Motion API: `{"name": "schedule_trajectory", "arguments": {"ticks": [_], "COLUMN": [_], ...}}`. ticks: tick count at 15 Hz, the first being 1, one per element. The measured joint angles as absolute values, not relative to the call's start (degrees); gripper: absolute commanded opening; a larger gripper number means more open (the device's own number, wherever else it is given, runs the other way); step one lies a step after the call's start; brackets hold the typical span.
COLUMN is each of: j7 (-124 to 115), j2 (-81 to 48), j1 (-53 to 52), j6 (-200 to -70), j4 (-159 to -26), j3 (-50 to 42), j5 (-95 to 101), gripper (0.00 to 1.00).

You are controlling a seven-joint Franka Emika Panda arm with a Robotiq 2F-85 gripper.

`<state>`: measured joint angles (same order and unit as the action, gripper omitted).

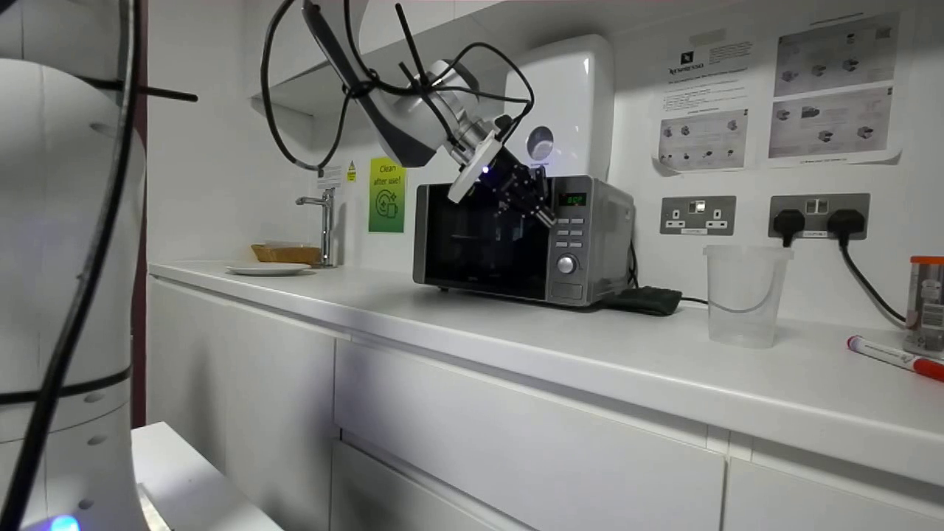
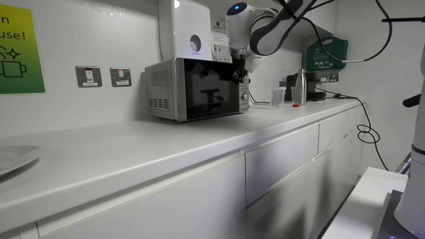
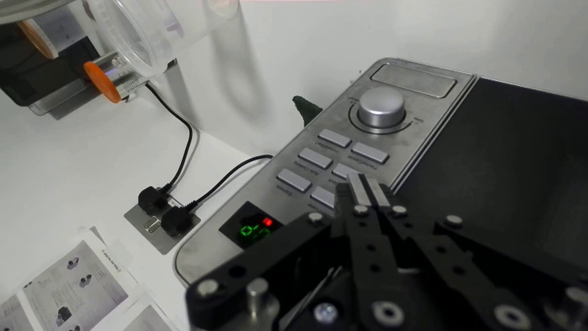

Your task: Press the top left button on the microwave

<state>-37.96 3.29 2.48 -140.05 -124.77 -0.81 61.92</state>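
The silver-grey microwave stands on the counter in both exterior views, with its black glass door (image 1: 479, 243) (image 2: 212, 89) and silver control panel (image 1: 567, 251). In the wrist view the panel (image 3: 413, 69) appears upside down. Its top left button (image 3: 323, 196) lies beside the display, on the door side, partly hidden by my finger. My gripper (image 3: 369, 191) is shut and empty, its fingertips over the door-side button column. In both exterior views the gripper (image 1: 547, 217) (image 2: 239, 79) is in front of the panel's upper door-side edge. I cannot tell whether the tips touch it.
The display (image 3: 248, 227) is lit, and the knob (image 3: 381, 108) sits below the buttons. A white dispenser (image 1: 568, 96) is behind the microwave. A clear plastic tub (image 1: 746, 295) and a red marker (image 1: 896, 355) are on the counter. Plugged sockets (image 1: 818, 214) are on the wall.
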Motion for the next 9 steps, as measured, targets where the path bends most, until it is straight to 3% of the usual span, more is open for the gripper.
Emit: {"name": "schedule_trajectory", "arguments": {"ticks": [9], "j7": [-39.3], "j2": [3.2], "j1": [3.1], "j6": [-140.2], "j4": [-124.1], "j3": [-1.8], "j5": [62.3], "gripper": [0.0]}}
